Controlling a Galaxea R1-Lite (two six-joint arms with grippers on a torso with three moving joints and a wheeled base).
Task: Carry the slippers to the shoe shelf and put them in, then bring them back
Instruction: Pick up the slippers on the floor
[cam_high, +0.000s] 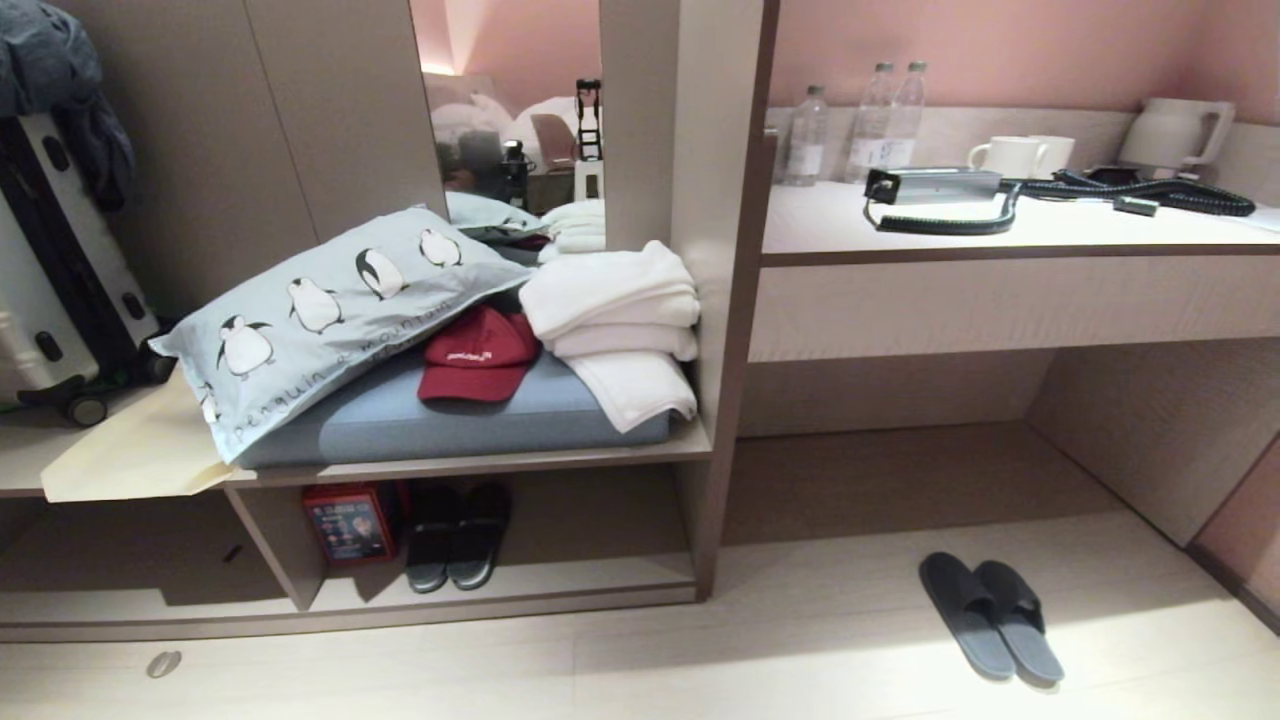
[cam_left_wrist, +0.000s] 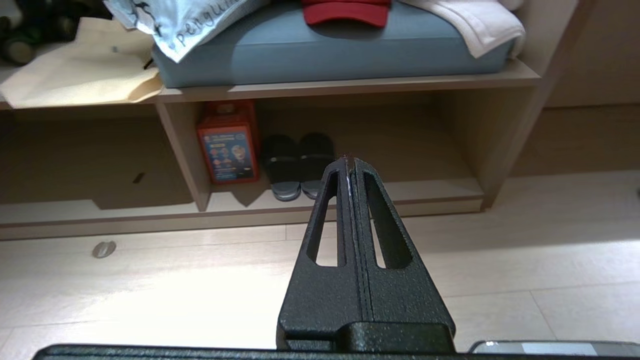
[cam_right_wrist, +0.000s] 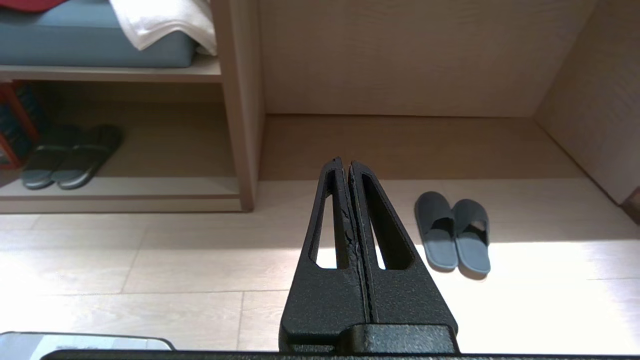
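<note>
Both grippers clenched and empty above the floor.
We held the left gripper (cam_left_wrist: 350, 162) and right gripper (cam_right_wrist: 345, 164) pressed closed, grasping nothing. The 2 slippers (cam_high: 990, 615) lay side by side on the pale floor (cam_high: 700, 660), well apart from the shoe shelf (cam_high: 560, 585), where another dark pair (cam_high: 457, 535) sat beside a red box (cam_high: 350, 522).

The slippers (cam_high: 990, 615) are a dark grey pair of flat slides with wide straps and grey footbeds, lying side by side and touching on the pale floor, soles down, toes apparently toward the wall. The shoe shelf (cam_high: 520, 585), a low wood-grain cubby with a pale base board, stands well apart
</note>
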